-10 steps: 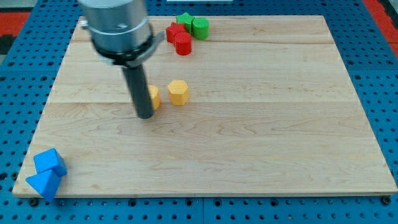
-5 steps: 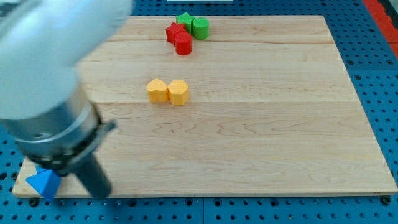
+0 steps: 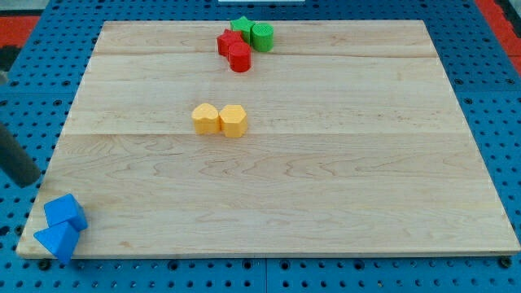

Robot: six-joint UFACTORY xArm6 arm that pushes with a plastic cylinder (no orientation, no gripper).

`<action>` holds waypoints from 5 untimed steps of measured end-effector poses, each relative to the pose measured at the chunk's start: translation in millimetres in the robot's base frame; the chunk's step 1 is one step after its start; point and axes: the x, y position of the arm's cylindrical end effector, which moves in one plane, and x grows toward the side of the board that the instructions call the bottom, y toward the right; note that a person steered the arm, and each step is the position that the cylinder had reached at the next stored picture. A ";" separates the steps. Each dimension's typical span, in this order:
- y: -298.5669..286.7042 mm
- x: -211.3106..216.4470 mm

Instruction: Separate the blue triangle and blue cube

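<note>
The blue cube [image 3: 64, 213] sits at the board's bottom left corner. The blue triangle [image 3: 54, 241] lies just below it and touches it, at the very corner of the board. My rod comes in from the view's left edge, and my tip [image 3: 30, 182] is off the board's left edge, a little above and to the left of the blue cube, apart from both blue blocks.
Two yellow blocks [image 3: 219, 120] sit side by side near the board's middle left. Two red blocks [image 3: 234, 50] and two green blocks [image 3: 253, 32] cluster at the top centre. The wooden board [image 3: 342, 163] lies on a blue pegboard.
My rod swept from the yellow blocks down across the bottom left corner, then out past the board's left edge. The left yellow block has moved a little up and right, closer to the other yellow block; the other blocks have not visibly moved.
</note>
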 end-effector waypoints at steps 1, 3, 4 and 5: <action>0.3 37.8; 4.0 84.6; 13.2 85.8; 20.4 85.7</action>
